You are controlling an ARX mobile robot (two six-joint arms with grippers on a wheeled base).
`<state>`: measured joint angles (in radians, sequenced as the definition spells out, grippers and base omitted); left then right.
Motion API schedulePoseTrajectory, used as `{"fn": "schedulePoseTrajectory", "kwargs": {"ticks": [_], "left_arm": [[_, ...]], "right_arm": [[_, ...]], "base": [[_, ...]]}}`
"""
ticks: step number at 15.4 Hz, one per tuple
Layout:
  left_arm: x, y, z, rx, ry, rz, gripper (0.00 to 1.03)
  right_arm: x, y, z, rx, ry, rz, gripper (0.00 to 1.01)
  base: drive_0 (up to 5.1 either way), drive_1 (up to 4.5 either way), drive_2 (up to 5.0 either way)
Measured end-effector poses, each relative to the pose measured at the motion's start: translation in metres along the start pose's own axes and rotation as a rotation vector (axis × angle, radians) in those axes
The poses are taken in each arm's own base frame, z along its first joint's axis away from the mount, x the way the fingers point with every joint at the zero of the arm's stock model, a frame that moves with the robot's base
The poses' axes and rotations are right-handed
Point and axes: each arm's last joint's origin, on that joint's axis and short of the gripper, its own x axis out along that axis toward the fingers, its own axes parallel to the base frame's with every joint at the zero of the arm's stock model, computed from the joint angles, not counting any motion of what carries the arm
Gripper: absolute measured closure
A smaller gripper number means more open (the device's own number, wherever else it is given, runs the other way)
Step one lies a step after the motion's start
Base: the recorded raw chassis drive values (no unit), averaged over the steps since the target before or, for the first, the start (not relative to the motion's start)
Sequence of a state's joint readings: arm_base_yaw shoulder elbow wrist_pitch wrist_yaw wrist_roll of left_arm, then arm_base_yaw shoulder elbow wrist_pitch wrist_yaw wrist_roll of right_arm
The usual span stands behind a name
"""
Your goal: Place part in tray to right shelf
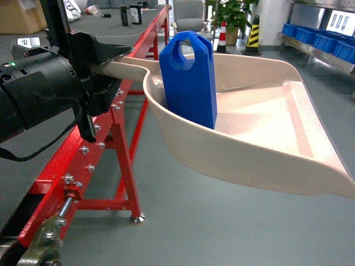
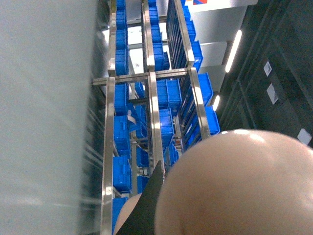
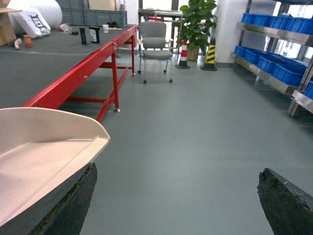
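The beige tray (image 1: 260,119) hangs in the air over the floor, and its underside fills the lower right of the left wrist view (image 2: 239,186). The blue part (image 1: 188,80) stands upright inside it, against the back wall. My left gripper (image 1: 113,64) is shut on the tray's handle; one black finger (image 2: 149,208) shows beside the tray. My right gripper (image 3: 178,169) is open, with only floor between its fingers, and the tray's front lip (image 3: 44,152) lies just left of it. The right shelf (image 1: 327,47), a steel rack, stands far right.
A long red-framed table (image 1: 119,111) runs along the left. Blue crates (image 3: 274,68) fill the steel rack. An office chair (image 3: 155,41), a potted plant (image 3: 195,22) and striped cones (image 3: 211,54) stand at the back. Grey floor (image 3: 195,127) lies between.
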<state>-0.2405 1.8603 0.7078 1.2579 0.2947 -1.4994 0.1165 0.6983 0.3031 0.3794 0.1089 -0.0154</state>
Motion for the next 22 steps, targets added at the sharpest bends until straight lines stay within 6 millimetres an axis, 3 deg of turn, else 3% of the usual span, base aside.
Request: {"fn": "schedulePoseTrajectory", "kwargs": {"ticks": [22], "left_arm": [[0.0001, -0.0002, -0.0004, -0.001, 0.002, -0.002, 0.89]], "right_arm": [[0.0000, 0.0000, 0.0004, 0.000, -0.003, 0.000, 0.03]], "base": [[4.8, -2.30, -2.2]]}}
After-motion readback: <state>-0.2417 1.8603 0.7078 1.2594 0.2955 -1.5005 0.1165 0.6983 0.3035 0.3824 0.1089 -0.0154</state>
